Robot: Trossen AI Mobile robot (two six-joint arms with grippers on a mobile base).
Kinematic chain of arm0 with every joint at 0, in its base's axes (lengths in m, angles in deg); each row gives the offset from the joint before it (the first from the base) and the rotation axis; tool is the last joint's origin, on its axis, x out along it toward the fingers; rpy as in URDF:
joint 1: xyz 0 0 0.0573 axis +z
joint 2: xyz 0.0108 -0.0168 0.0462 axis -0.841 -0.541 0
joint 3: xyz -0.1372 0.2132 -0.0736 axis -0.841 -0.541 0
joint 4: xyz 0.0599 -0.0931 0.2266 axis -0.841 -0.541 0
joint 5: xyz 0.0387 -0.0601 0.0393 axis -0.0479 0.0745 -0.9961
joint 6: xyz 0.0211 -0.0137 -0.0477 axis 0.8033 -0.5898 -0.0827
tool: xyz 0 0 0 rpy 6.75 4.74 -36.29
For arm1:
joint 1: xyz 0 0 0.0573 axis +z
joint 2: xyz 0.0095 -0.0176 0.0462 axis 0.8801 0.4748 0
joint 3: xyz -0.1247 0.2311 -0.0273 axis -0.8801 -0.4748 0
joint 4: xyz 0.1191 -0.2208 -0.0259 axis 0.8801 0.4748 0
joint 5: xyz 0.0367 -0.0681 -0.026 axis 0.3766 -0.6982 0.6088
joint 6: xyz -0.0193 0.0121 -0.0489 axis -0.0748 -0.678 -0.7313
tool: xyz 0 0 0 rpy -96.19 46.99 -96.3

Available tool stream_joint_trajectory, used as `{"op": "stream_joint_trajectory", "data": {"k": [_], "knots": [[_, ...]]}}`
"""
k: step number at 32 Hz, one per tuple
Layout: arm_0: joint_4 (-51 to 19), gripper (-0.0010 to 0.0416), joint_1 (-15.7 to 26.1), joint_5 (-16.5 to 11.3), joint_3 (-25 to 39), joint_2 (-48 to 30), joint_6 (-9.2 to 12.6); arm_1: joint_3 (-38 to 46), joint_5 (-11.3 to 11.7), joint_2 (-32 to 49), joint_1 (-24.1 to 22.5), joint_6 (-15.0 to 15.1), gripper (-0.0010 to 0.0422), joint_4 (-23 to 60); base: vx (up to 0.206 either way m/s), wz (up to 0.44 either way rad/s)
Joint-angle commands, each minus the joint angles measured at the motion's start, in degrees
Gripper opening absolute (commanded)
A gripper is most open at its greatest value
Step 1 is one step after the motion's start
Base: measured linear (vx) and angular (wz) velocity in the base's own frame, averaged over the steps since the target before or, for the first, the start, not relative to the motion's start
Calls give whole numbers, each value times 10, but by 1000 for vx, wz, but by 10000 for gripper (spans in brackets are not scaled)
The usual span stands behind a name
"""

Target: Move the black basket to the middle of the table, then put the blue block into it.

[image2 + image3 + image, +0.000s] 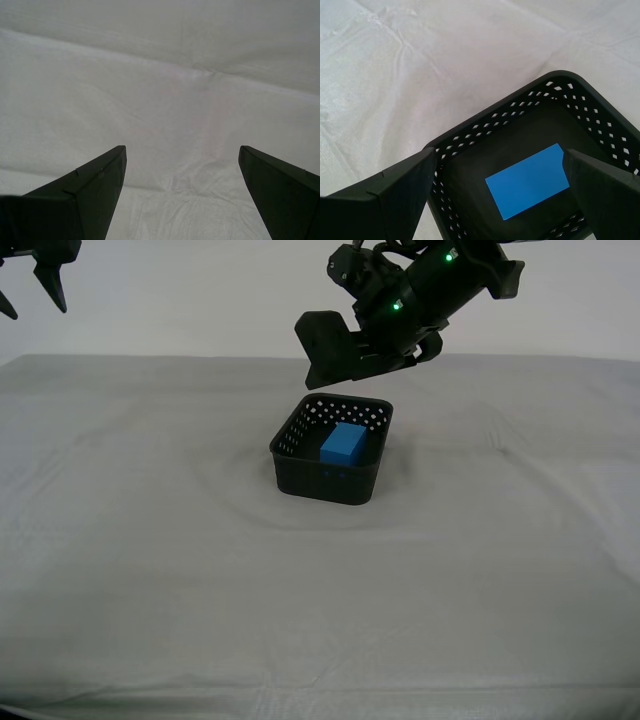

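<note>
The black basket (325, 480) stands near the middle of the table (150, 560), with the blue block (343, 443) lying flat inside it. My first gripper (335, 365) hovers just above the basket's far rim, open and empty. In the first wrist view its jaws (500, 152) are spread over the basket (485, 125), and the block (527, 181) lies on the basket floor, clear of both fingers. My second gripper (35, 302) is raised at the exterior view's upper left, open and empty. The second wrist view shows its jaws (181, 147) apart over bare cloth (150, 75).
The grey-white cloth is rumpled in a ring of wrinkles (230, 490) around the basket. The table's front edge (300, 705) runs along the bottom of the exterior view. A pale wall stands behind the table.
</note>
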Motion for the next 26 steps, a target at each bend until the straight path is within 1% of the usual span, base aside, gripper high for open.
{"op": "stream_joint_trajectory", "data": {"k": [1, 26], "knots": [[1, 353, 0, -1, 0, 0, 1, 1, -1, 0, 0, 1, 307, 0, 0, 0], [1, 354, 0, -1, 0, 0, 0, 1, -1, 0, 0, 1, 307, 0, 0, 0]]}}
